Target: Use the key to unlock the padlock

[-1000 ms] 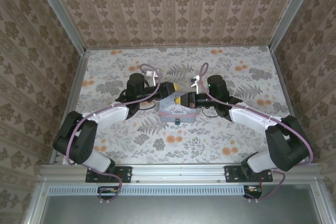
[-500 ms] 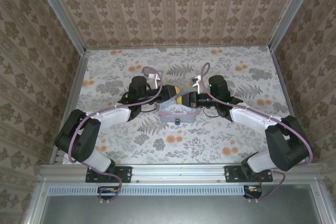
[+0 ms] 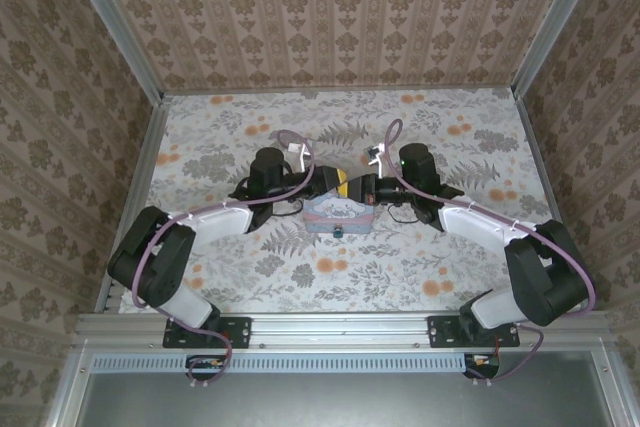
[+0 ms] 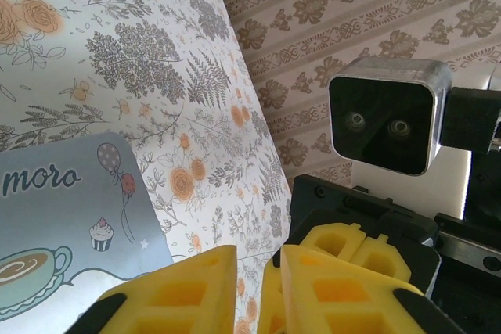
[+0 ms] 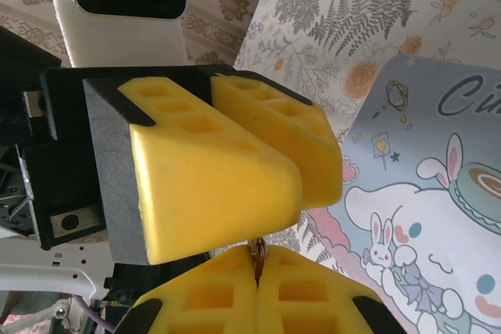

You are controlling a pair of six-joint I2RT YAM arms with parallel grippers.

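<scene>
Your left pincer (image 3: 338, 181) and right pincer (image 3: 351, 188) meet tip to tip above the far edge of the pale blue tin (image 3: 335, 215), the right one clamped on a thin key (image 5: 257, 252). Each blocks the other's way. The surface (image 3: 450, 247) lies open left, right and beyond, out to the walls (image 3: 340, 17).

Yellow is seen on the foam fingers (image 5: 205, 181); the tin (image 5: 415, 127) is printed pale blue with a white cartoon rabbit; the counter (image 3: 430, 257) is patterned with grey ferns and orange flowers.
</scene>
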